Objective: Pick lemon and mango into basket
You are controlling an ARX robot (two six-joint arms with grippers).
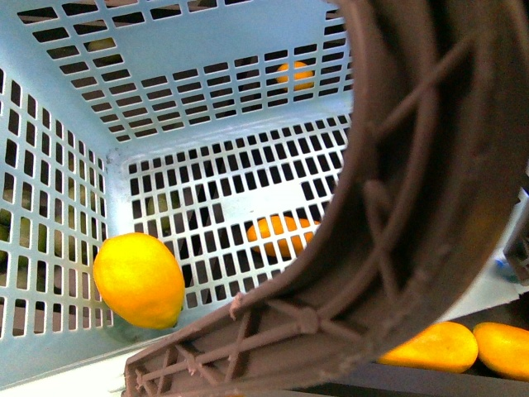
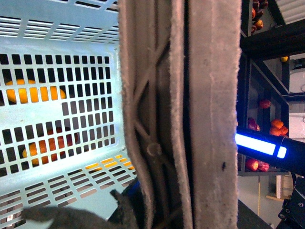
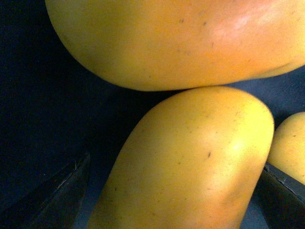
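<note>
Inside the basket (image 1: 58, 99), against its left wall, the lemon (image 1: 139, 279) is already lodged; outside it, a mango (image 3: 186, 143) is straddled by the right hand (image 3: 167, 202), fingers (image 3: 52, 195) apart, not yet clamped. Slippage on the smooth skin is judged likely, and neighbouring mangoes (image 3: 176, 38) crowding it may be pinched. The brown handle (image 1: 413, 207) is seen across the basket opening and could block delivery; the left hand's state cannot be told.

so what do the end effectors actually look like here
Only the right end effector shows clearly: two dark, near-black fingers with flat, wedge-shaped tips, no cables or markings visible. The left wrist view gives just a blurred grey shape that may be a finger.
</note>
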